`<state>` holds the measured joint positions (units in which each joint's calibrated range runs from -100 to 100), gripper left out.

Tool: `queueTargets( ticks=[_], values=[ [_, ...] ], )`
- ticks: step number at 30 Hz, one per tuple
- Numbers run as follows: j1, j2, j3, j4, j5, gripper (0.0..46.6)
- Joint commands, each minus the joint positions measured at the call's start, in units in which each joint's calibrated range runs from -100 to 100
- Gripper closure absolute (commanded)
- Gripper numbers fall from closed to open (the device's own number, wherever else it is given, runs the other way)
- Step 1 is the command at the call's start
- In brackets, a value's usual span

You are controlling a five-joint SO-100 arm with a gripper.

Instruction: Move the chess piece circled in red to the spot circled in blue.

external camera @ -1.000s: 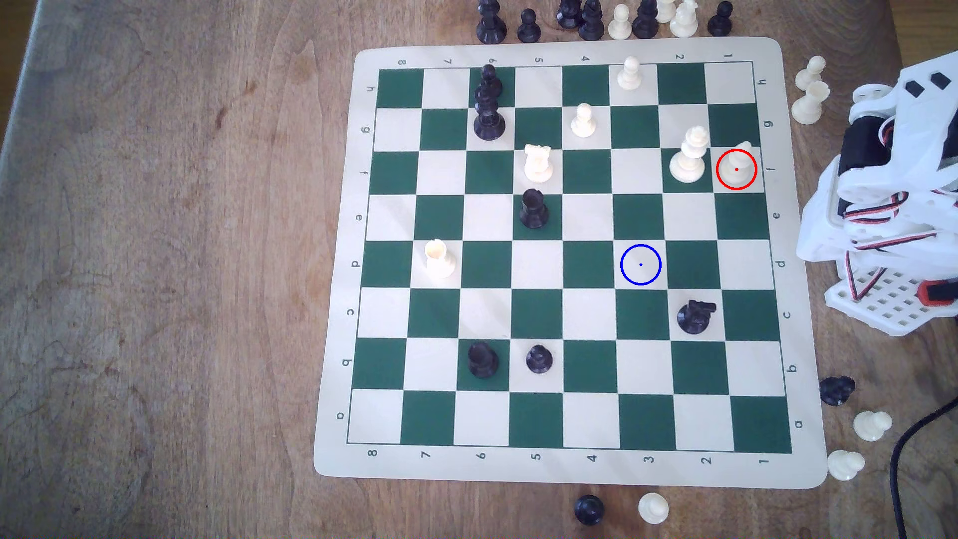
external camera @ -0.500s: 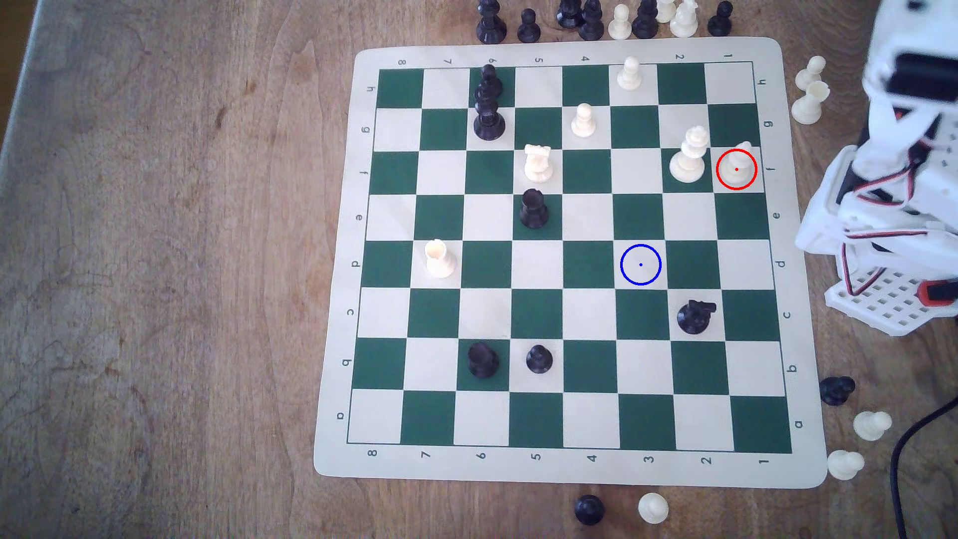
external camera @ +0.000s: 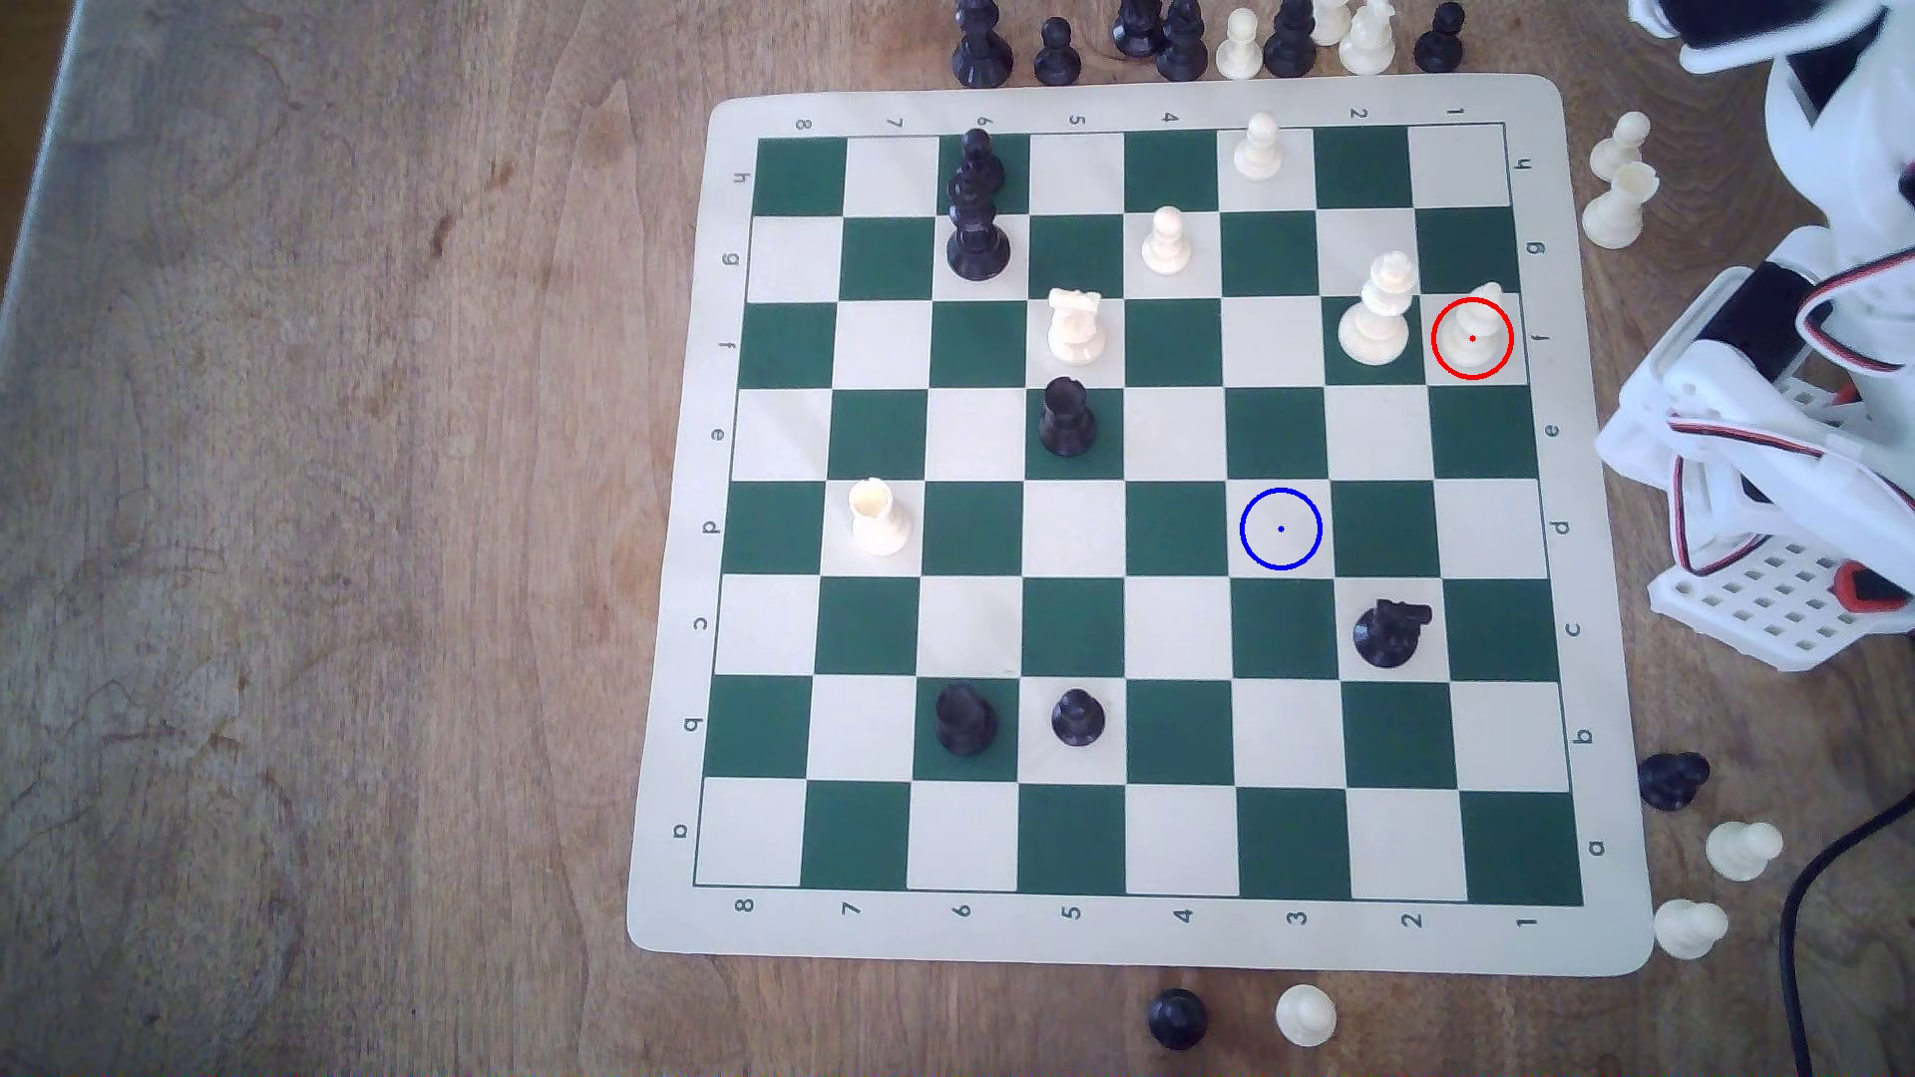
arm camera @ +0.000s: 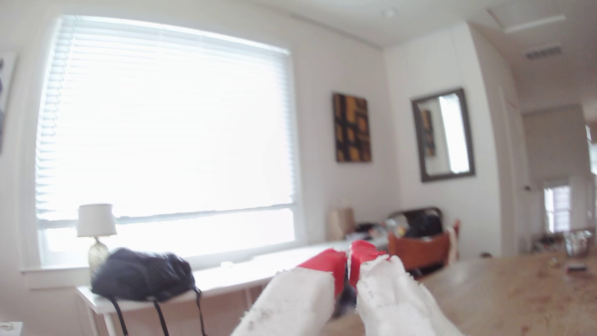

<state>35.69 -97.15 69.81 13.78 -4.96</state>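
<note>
Standing piece: the bishop [external camera: 1476, 329] is upright inside the red ring [external camera: 1433, 339] on a pale square at the upper right of the board [external camera: 1140, 937], in the exterior view.
Neighbour: a taller cream piece [external camera: 1378, 311] with a crowned top stands on the green square just beside the bishop, toward the exterior view's left; the two are apart.
Spot: the blue ring [external camera: 1242, 529] with its centre dot marks a bare pale square right of the board's centre, well apart from the bishop (lower and further toward the exterior view's left).
Nearby piece: a black knight [external camera: 1391, 630] stands on the pale square diagonally below the spot, toward the exterior view's right.
Arm: the white arm [external camera: 1762, 435] sits off the board at the right edge of the exterior view, with red, black and white wires along it; it touches no piece.
Gripper: in the wrist view the gripper [arm camera: 347, 258] points out into the room, level with a window [arm camera: 168, 122]; its red-tipped fingers [arm camera: 326, 261] are closed together with only a thin seam between them, and nothing is held.
Table: spare black and cream pieces stand on the wood [external camera: 311, 518] around the board's top, right and bottom edges.
</note>
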Motion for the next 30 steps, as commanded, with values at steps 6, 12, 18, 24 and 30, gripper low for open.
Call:
queueTargets(
  ticks=[6,12,18,24,30],
  values=[
    [5.7,-2.3,-22.2,54.4,-1.2,46.4],
    [5.6,0.6,-27.1,74.2,-2.1,46.4],
    [2.1,5.3,-27.7,83.0,-1.1,46.4],
    [-0.8,17.6,-27.9,84.2,1.0,46.4],
    [-1.6,29.0,-29.7,84.6,9.3,46.4]
  ],
)
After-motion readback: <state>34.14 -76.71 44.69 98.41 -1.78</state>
